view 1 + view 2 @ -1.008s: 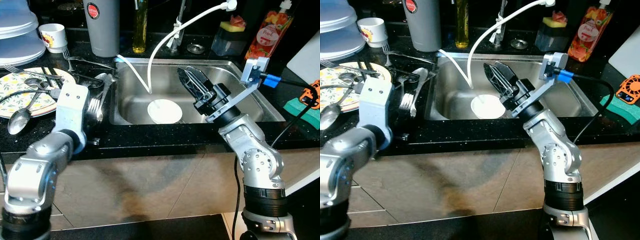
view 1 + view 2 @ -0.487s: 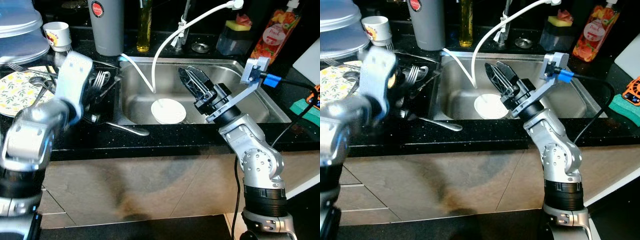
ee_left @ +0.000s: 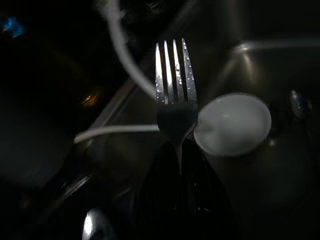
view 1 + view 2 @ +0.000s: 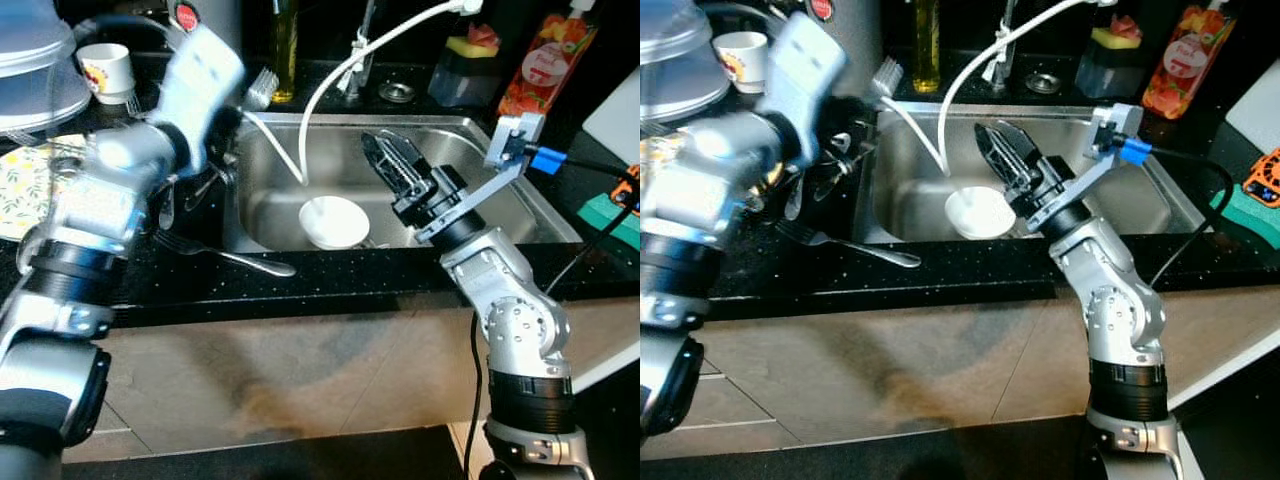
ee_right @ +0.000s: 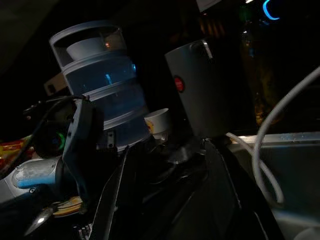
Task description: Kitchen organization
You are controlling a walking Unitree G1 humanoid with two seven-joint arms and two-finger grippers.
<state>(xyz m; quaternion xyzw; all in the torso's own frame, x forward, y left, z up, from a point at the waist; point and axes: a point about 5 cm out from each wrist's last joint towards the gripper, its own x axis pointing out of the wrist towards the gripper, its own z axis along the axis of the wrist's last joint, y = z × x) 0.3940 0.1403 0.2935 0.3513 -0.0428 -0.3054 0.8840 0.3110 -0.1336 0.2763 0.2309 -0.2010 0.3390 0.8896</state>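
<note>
The black speckled stone counter (image 4: 330,285) runs below both my arms, and the rectangular stainless steel sink (image 4: 480,160) sunk into it lies under my right gripper and just to the right of my left one. Behind my left gripper stands a tall grey metal flask with a red round badge (image 5: 202,90), and further to its left rises a stack of translucent blue plastic containers (image 5: 100,85) with a small white printed cup (image 4: 104,70) beside it. A white flexible hose (image 4: 330,80) arcs from the tap down into the sink between my two grippers.

My right gripper (image 4: 392,168) hovers over the middle of the sink, its two long black fingers (image 5: 117,195) held well apart with nothing between them. Just below it and a little to its left, a round white ceramic bowl (image 4: 334,221) sits on the sink floor.

My left gripper (image 3: 179,170) is raised over the sink's left rim, blurred in the head views. Its fingers are closed tight on the handle of a silver metal fork (image 3: 174,87), tines pointing away from the wrist toward the hose and the white bowl beyond the fingertips.

Below my left gripper, a second silver fork with a long handle (image 4: 225,256) lies flat on the counter's front strip, its handle end toward the sink. More cutlery sits in a dark jumble under my left arm; I cannot tell the pieces apart.
</note>
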